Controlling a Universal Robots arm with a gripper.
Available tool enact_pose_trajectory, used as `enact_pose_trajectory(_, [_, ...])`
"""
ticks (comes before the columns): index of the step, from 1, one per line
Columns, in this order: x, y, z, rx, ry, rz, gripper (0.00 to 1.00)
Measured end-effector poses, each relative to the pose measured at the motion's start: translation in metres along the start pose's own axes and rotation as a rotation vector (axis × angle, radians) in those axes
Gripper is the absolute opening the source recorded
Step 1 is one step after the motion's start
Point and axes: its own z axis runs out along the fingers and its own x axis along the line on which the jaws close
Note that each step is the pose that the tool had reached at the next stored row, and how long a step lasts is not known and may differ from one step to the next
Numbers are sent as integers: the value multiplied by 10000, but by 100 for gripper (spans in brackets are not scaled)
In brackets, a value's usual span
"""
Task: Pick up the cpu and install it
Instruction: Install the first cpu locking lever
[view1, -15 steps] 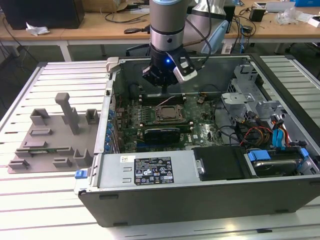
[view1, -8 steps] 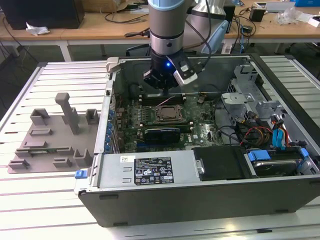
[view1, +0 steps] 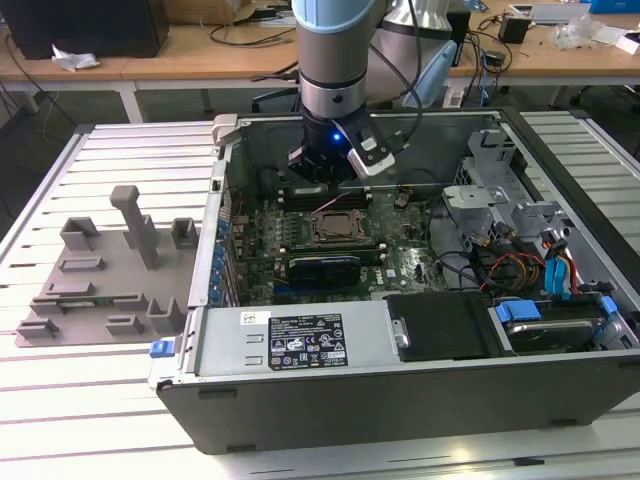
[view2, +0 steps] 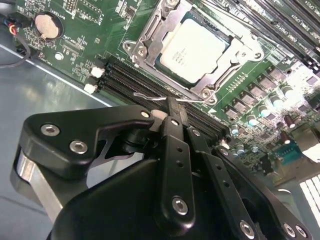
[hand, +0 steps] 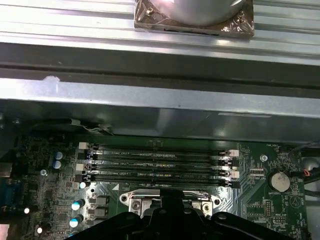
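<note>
One grey moulded tray (view1: 105, 275) lies on the slatted table (view1: 60, 420) at nine o'clock in the exterior view, just beside the open computer case (view1: 400, 400). Inside the case the green motherboard (view1: 400, 262) lies flat. The arm (view1: 335, 50) reaches down from twelve o'clock, and the gripper (view1: 322, 180) hangs near the square socket (view1: 335, 228), at the socket's eleven o'clock.

In the second wrist view the cpu (view2: 197, 50) sits in the socket, silvery top up, with the metal frame (view2: 145, 35) lying around its edge. The gripper (view2: 175, 106) is drawn narrow, its jaws close together with nothing seen between them. Its tip is just beside a thin wire lever (view2: 145, 95) at the socket's edge, over the memory slots (view2: 125, 75). Whether it touches the wire cannot be told.

At four o'clock in the exterior view, coloured cables (view1: 520, 268) lie in the case's corner.
</note>
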Motion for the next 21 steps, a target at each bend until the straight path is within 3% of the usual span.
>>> enact_pose_trajectory(1, [0, -1, 7, 21, 0, 11, 11])
enact_pose_trajectory(5, [-4, 23, 32, 309, -26, 199, 11])
enact_pose_trajectory(8, [-6, 32, 44, 406, -48, 328, 11])
enact_pose_trajectory(17, [-9, 108, 100, 452, -133, 764, 11])
enact_pose_trajectory(21, [-7, 106, 126, 474, -246, 915, 11])
